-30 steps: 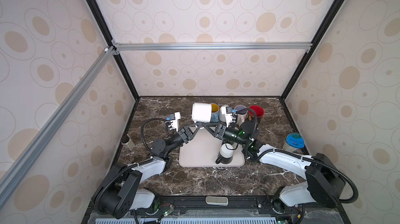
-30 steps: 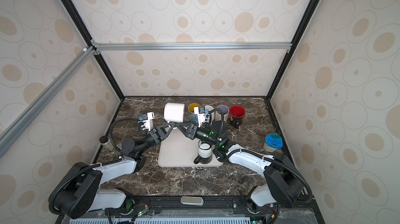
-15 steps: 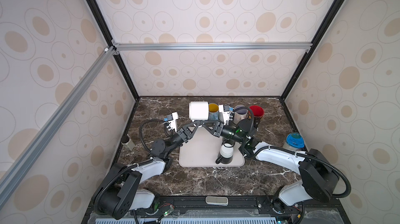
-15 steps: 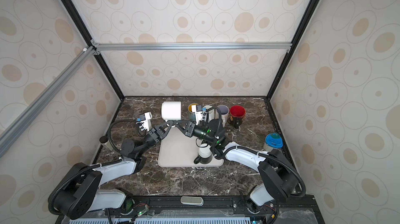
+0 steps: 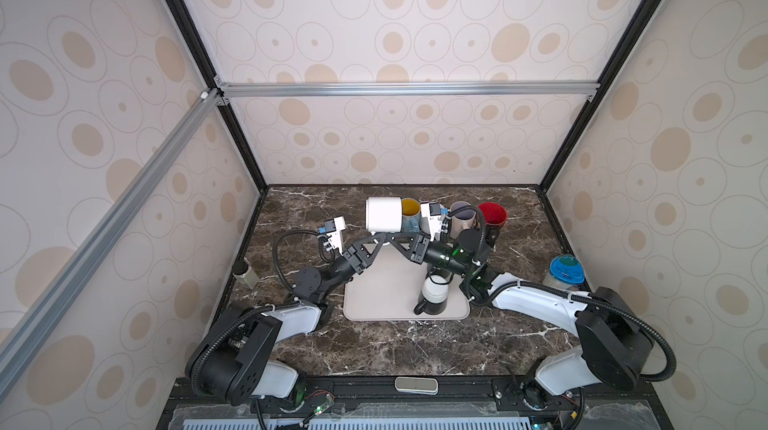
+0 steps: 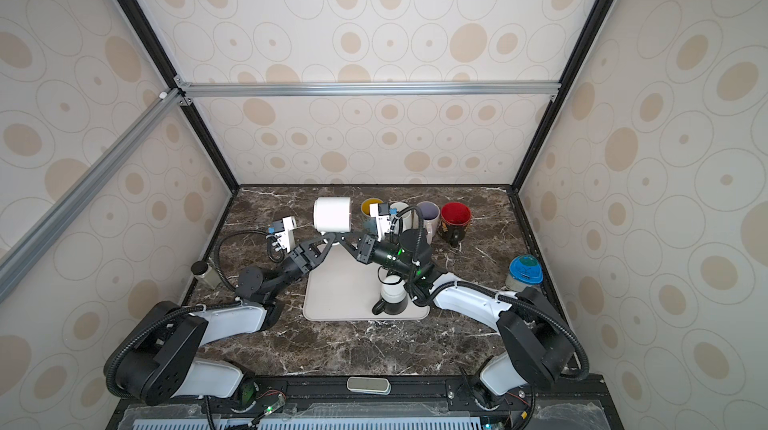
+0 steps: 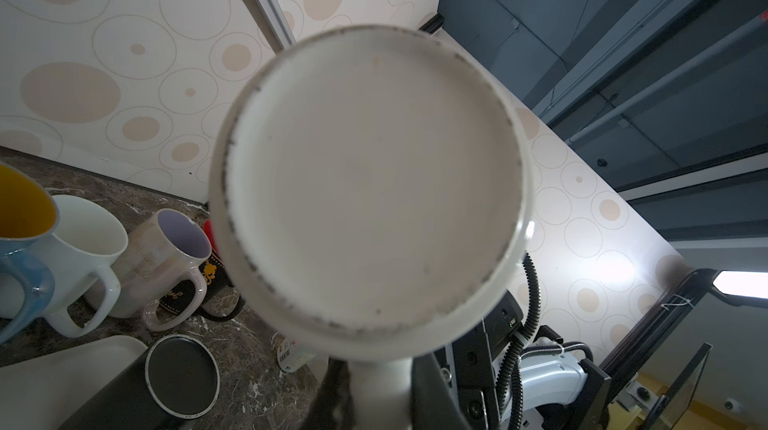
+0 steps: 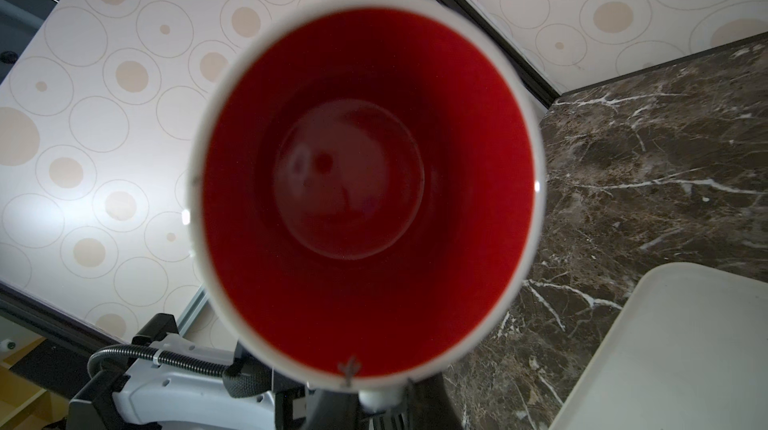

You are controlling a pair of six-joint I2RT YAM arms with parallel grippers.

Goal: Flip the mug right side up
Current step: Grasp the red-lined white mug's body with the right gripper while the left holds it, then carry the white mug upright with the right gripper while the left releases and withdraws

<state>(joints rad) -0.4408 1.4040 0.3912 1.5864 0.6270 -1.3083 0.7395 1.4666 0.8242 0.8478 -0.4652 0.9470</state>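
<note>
**White mug held sideways over the tray**

A dark marble counter [image 5: 374, 349] lies between dotted walls. In both top views we see the white mug [image 5: 383, 214] [image 6: 332, 214] on its side in the air, above the tray [image 5: 386, 295] near its back edge. The left gripper [image 5: 381, 237] and right gripper [image 5: 395, 237] meet beneath it.

In the left wrist view the mug's base [image 7: 370, 182] faces us. Its handle sits between the dark fingers [image 7: 334, 390], and we cannot tell whether they press.

In the right wrist view we look into its red inside [image 8: 365, 182]. The right fingers are clamped on the handle [image 8: 380, 398].

White mug [image 6: 332, 214] — sideways, aloft
</note>
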